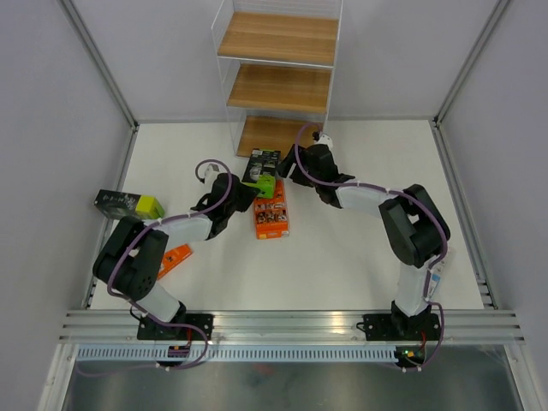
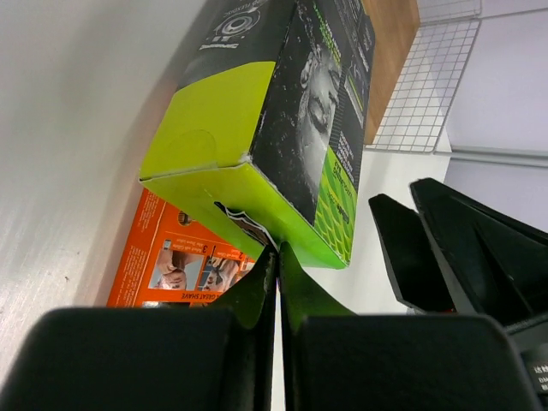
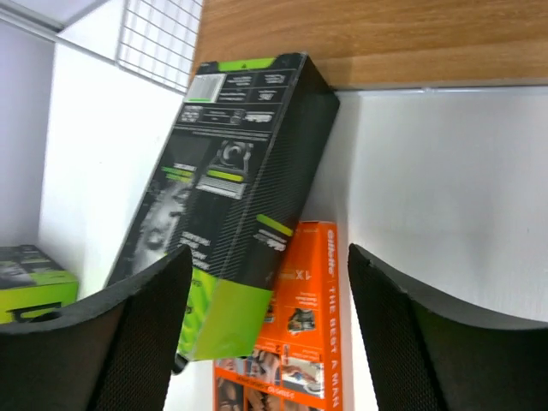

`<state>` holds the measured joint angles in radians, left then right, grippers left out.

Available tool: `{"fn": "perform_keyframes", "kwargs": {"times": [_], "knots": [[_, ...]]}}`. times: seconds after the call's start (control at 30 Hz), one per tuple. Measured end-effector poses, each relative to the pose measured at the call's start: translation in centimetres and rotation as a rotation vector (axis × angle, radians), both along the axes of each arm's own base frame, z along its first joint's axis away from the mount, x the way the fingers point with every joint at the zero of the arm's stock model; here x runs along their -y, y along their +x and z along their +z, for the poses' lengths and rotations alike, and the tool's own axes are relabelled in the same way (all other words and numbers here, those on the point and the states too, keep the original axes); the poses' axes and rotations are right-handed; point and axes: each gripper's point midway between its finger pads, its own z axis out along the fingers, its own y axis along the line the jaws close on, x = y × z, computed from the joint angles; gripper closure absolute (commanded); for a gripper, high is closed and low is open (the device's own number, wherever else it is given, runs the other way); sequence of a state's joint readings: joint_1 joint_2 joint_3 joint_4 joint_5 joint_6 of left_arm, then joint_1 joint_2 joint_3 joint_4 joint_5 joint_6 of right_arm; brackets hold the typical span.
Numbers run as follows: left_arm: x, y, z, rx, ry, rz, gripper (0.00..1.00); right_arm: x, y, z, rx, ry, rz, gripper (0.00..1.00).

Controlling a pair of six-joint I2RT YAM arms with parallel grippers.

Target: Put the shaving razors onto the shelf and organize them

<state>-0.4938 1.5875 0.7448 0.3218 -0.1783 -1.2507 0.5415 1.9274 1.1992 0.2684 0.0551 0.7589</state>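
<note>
**Top view.**
- The second green pack (image 1: 128, 204) lies flat close to the left edge of the table (image 1: 360, 257), well apart from the central group.
- The second orange pack (image 1: 175, 259) lies near it, partly under the left arm.
- At centre, the left gripper (image 1: 251, 190) holds the green pack (image 1: 262, 171). This pack points toward the shelf (image 1: 278, 86) and overlaps the far end of the orange pack (image 1: 271, 216).
- The right gripper (image 1: 289, 167) sits just beside the green pack on its right.

**Left wrist view only.**
- The fingers (image 2: 257, 291) are clenched on the thin lower edge of the green pack.
- The pack is tilted, with its near end raised above the orange pack.
- The right gripper's black fingers stand to the right, apart from the pack.

**Right wrist view only.**
- The right jaws are spread wide and released, with one finger (image 3: 145, 334) on each side and nothing between the pads.
- The green pack's far corner reaches the front edge of the bottom board (image 3: 385, 34). Contact there cannot be confirmed.
- A wire panel (image 3: 158, 34) stands left of that board.

**Edges and room.**
- The shelf stands at the table's far edge, against the back wall.
- White table surface shows between the orange pack and the right arm's elbow, and along the near edge between the two bases.
- The left side is tighter: two packs and the left arm lie close to the side rail (image 1: 111, 197).
</note>
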Motion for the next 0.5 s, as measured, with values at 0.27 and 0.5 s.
{"fn": "perform_keyframes", "kwargs": {"times": [0.27, 0.5], "knots": [[0.1, 0.1, 0.3, 0.006, -0.054, -0.022, 0.98, -2.2, -0.7, -0.3, -0.029, 0.058, 0.111, 0.07], [0.4, -0.1, 0.5, 0.0, -0.082, -0.055, 0.98, -3.9, 0.0, -2.7, -0.085, 0.079, 0.15, 0.04]]}}
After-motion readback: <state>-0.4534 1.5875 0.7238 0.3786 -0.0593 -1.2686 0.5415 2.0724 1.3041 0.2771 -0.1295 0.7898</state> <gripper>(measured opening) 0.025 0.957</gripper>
